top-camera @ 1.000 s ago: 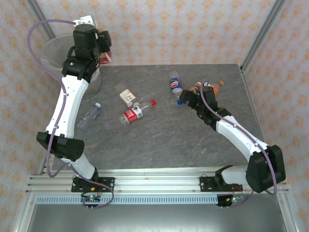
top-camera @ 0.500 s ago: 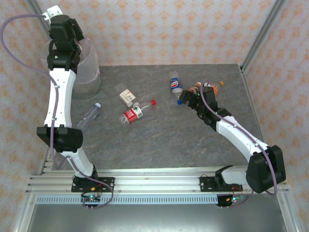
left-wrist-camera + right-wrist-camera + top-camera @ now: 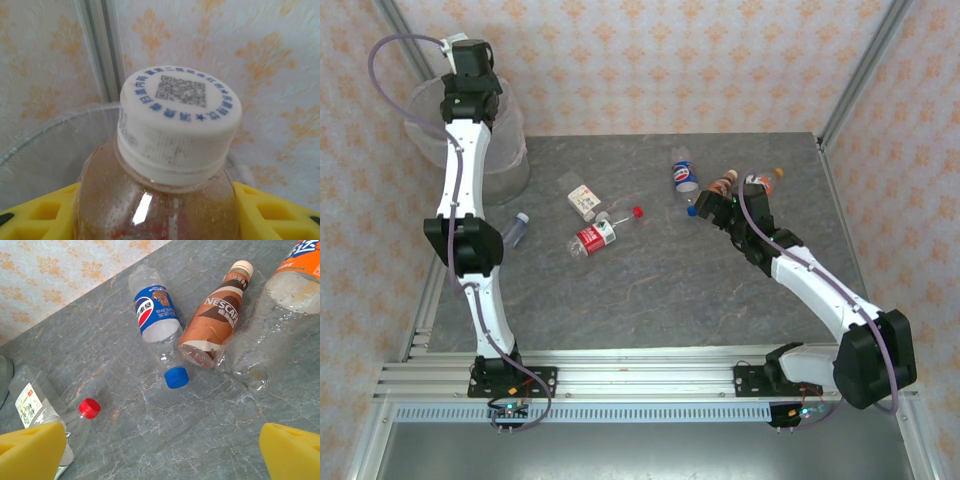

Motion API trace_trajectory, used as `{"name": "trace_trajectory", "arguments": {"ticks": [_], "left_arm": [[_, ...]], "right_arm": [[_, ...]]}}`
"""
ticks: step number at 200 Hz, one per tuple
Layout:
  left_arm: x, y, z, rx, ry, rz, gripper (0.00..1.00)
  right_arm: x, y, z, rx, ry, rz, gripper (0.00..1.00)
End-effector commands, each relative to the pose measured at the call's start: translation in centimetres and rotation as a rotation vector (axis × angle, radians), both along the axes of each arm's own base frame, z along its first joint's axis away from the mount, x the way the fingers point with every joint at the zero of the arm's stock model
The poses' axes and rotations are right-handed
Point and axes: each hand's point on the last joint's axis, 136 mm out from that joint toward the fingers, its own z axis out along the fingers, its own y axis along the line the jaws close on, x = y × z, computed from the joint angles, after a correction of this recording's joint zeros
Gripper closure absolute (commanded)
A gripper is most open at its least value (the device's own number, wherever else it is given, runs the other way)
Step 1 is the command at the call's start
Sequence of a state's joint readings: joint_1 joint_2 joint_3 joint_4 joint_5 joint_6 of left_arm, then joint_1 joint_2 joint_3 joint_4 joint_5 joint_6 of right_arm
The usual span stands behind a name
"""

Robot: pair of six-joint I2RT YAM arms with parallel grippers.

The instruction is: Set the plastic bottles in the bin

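At 11 o'clock the left fingers (image 3: 35, 215) pinch 1 white-capped bottle (image 3: 165, 165) by its body over the bin (image 3: 50, 150), poised for a drop. At 2 o'clock the right fingers (image 3: 30, 450) hang spread wide over the blue-capped bottle (image 3: 152, 310) on the counter (image 3: 150, 430), likely the next pick.

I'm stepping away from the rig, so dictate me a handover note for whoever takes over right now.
Left gripper: shut on a white-capped bottle, raised at the bin.
Right gripper: open, over the Pepsi bottle, Nescafe bottle and orange-label bottle, touching none.
Mid-table: red-label bottle, white-green bottle; a clear blue-capped bottle lies near the bin.
Done: one bottle picked. Left: drop it, then bin the others.
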State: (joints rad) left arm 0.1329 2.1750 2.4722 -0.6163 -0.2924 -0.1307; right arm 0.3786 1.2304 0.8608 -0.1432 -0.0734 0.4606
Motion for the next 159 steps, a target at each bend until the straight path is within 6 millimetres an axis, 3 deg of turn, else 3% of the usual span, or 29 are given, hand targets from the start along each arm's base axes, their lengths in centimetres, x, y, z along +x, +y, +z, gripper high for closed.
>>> {"name": "trace_trajectory", "arguments": {"ticks": [1,40,107,159], "left_arm": [[-1.4,1.1,0.6,-0.023,0.011,0.036,0.49],[-1.7,0.8,0.0,-0.068,0.019,0.038,0.32],[-2.7,-0.5,2.2,-0.141,-0.045,-0.003,0.06],[-3.2,-2.7,3.7,-0.211,-0.071,-0.112,0.00]], "right_arm": [[-0.4,-0.8,-0.3,-0.017,0.007,-0.029,0.01],[-0.4,-0.8,-0.3,-0.023,0.008,-0.027,0.01],[-0.4,-0.9,-0.6,-0.026,0.011,-0.030,0.01],[-0.3,-1.0,-0.7,-0.031,0.008,-0.031,0.01]]}}
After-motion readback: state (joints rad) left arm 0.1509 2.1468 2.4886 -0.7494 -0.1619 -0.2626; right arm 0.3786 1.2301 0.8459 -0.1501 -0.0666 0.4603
